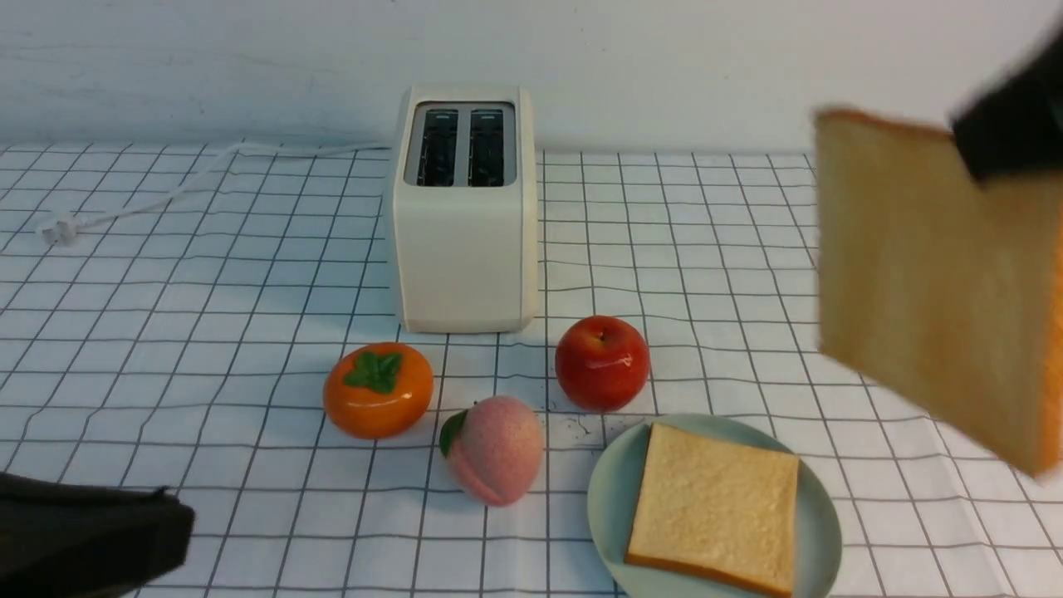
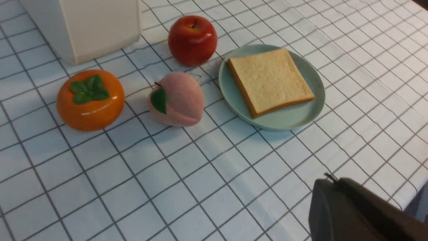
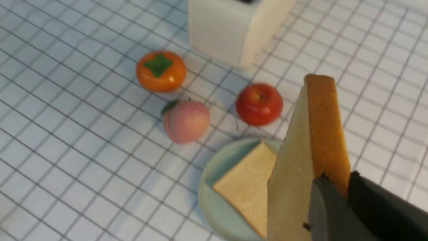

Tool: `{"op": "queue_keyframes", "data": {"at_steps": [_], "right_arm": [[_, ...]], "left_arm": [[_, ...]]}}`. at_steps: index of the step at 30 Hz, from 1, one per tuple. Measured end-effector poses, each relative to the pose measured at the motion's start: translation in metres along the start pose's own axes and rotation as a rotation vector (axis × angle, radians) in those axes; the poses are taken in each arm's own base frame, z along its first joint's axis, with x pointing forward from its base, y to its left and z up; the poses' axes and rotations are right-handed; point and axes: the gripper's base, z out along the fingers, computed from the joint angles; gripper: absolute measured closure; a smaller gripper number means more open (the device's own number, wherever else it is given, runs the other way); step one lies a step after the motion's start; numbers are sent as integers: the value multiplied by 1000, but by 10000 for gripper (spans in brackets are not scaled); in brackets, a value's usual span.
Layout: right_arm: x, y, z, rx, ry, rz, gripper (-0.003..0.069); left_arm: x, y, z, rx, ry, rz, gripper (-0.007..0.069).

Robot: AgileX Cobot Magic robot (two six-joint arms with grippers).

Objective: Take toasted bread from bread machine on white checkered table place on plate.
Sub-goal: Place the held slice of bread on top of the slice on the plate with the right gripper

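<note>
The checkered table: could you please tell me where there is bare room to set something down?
Bare cloth lies left of the bread machine, between the power cord and the persimmon; also right of the machine, behind the plate. Crowded: persimmon, peach, apple and the plate with its toast slice cluster before the machine.

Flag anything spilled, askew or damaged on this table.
Only small dark specks stain the white checkered cloth between the glossy red apple and the round pale green plate. Nothing is spilled or toppled; the square golden toast slice lies flat on the plate.
</note>
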Motion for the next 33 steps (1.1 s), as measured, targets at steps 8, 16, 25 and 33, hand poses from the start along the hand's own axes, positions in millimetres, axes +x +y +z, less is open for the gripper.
{"op": "queue_keyframes", "data": {"at_steps": [8, 16, 25, 33], "right_arm": [[79, -16, 91, -47, 213, 189, 591], [66, -55, 132, -300, 150, 298, 591], [63, -90, 195, -505, 114, 378, 591], [74, -116, 242, -433, 115, 414, 593]], "left_arm": [[-2, -3, 17, 33, 62, 3, 638], [-2, -3, 17, 35, 62, 2, 638], [-2, -3, 17, 35, 62, 2, 638], [-2, -3, 17, 35, 62, 2, 638]]}}
